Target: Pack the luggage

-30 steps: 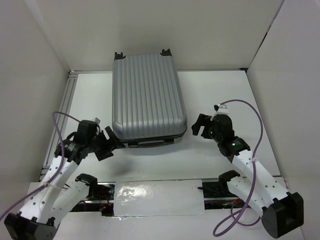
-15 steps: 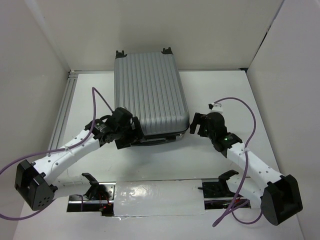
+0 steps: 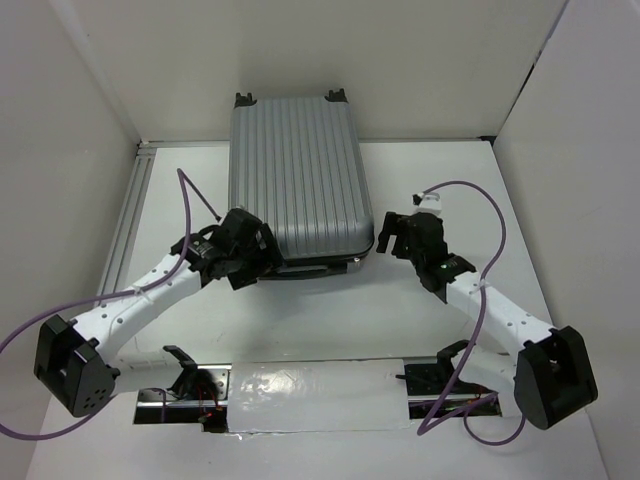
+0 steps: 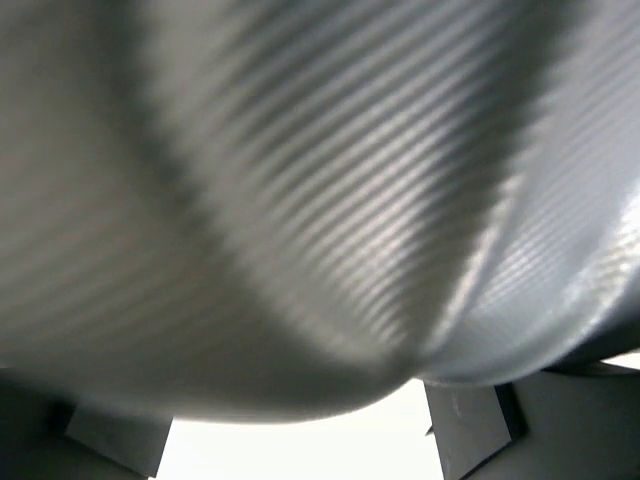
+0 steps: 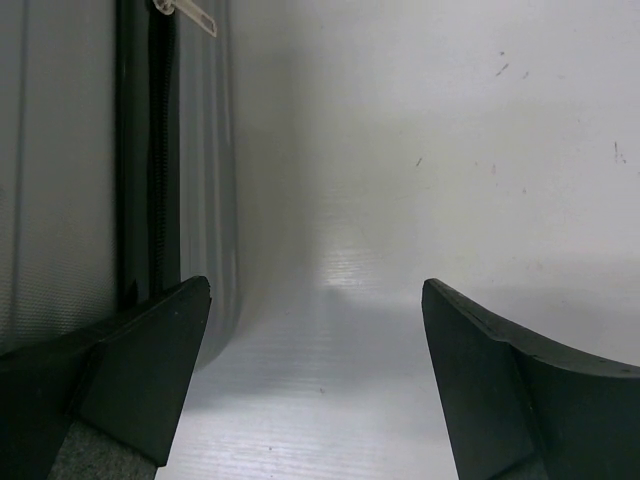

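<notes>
The closed luggage (image 3: 295,170) is lying at upper centre. The left hand (image 3: 262,262) is gaping wide at its lower-left corner, and the right hand (image 3: 384,240) is hovering wide beside its lower-right corner.

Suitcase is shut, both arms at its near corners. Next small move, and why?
Probably ease the right gripper sideways onto the suitcase's zipper seam. The case lies closed, so nothing can go in yet. The right jaws stand open and empty just beside that seam, while the left gripper sits tight against the near-left corner, the shell filling its view.
</notes>
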Robot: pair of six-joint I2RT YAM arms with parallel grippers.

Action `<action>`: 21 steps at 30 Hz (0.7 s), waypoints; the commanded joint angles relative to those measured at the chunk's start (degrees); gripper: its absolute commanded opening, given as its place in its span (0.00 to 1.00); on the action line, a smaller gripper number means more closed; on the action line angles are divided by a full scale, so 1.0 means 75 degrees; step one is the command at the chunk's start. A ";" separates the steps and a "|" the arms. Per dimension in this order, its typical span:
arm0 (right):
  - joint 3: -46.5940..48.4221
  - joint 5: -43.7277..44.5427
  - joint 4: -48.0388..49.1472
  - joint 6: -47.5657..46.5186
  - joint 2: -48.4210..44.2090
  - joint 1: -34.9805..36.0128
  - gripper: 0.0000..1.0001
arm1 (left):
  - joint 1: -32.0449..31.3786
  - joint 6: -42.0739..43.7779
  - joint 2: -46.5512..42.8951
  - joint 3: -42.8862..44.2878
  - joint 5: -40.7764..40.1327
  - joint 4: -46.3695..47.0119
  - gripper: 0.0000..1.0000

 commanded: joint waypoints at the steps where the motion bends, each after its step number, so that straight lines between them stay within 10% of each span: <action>1: 0.0462 0.0501 -0.0146 0.0302 -0.0308 0.0059 0.93 | -0.0174 -0.0545 -0.0087 0.0145 -0.0978 -0.0244 0.96; 11: -0.0299 0.0244 -0.2422 0.1018 -0.2370 0.0550 0.89 | -0.2623 -0.3591 -0.0253 -0.0993 -0.1681 -0.0761 0.95; 21: -0.0979 0.0161 -0.1534 0.1018 -0.2735 0.1429 0.88 | -0.3573 -0.7783 -0.0485 -0.1531 -0.2826 -0.0516 1.00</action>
